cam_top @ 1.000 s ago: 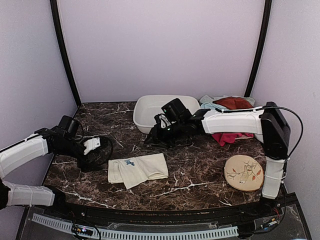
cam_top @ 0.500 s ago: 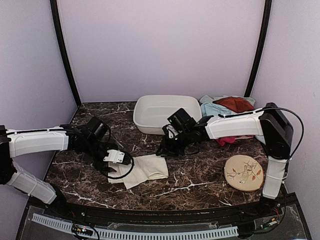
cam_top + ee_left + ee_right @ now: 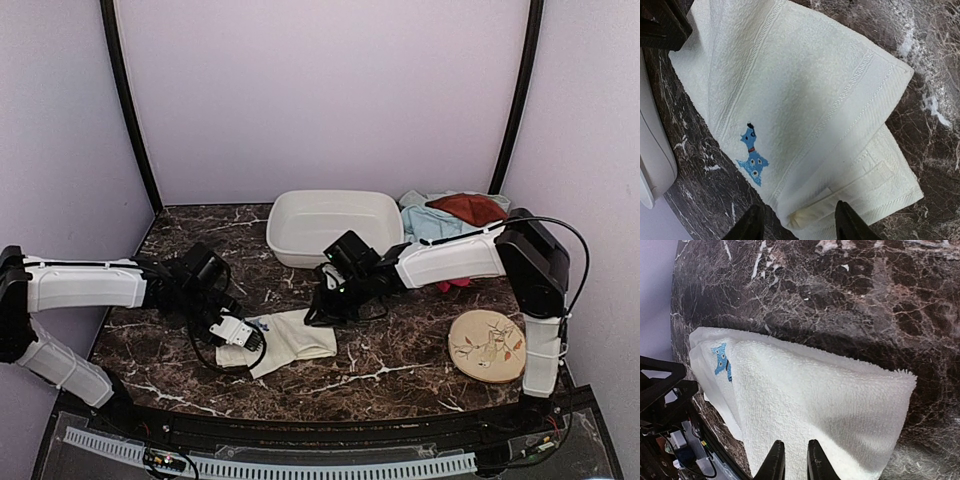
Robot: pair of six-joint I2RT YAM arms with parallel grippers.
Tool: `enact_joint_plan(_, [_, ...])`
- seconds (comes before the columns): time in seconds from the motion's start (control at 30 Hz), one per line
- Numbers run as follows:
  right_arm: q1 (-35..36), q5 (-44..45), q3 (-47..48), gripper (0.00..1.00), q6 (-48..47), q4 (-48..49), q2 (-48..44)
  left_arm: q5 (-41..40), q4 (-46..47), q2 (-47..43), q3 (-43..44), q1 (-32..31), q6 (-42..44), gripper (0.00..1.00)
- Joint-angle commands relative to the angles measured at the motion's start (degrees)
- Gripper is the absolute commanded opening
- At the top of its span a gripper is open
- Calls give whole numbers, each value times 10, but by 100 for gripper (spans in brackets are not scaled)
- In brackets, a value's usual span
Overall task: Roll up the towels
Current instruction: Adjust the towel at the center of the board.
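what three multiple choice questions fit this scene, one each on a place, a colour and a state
1. Where is the cream towel relative to the white basin? A inside it B behind it C on the table, nearer the arms
2. The towel's small mark is: A red B blue C green
3. The left gripper is: A open B shut on the towel C shut on the basin

Key: 1 C, it lies on the marble before the basin; 2 B, the left wrist view shows a blue figure; 3 A, its fingers stand apart.
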Motion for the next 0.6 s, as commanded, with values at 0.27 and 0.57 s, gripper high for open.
enact_joint_plan(0.27, [6, -17, 5, 16, 7, 41, 16, -18, 36, 15, -21, -16, 47, 38])
enact_joint_plan(0.57, [9, -21, -1, 11, 16, 57, 28, -31, 55, 16, -39, -17, 58, 26])
